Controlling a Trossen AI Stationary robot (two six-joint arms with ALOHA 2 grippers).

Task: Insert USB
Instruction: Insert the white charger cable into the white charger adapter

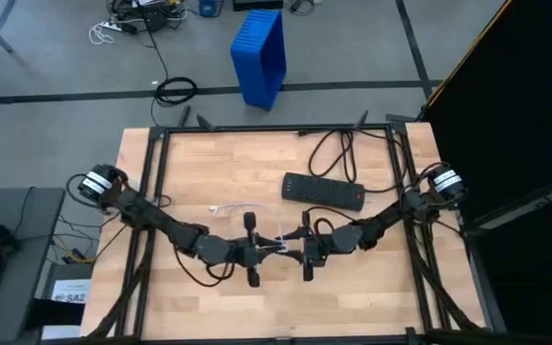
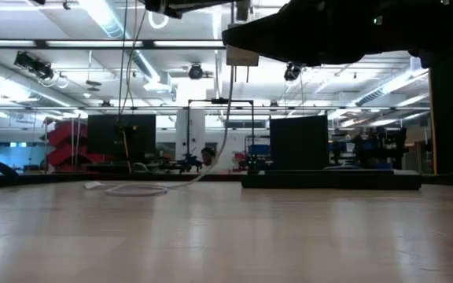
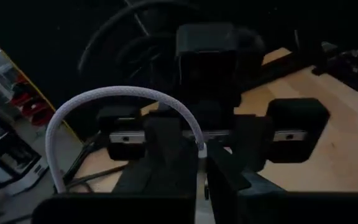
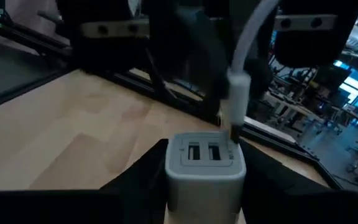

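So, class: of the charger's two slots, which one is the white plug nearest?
The slot on the plug's side of the grey charger; the white plug hangs just beside it, not yet inserted.

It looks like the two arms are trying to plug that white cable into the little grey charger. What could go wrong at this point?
The plug hangs beside the charger's two slots, off to one side, so it may strike the face and miss. The white cable is thin and bent in a loop, so pushing could buckle it. The left gripper and right gripper meet closely above the table and could bump.
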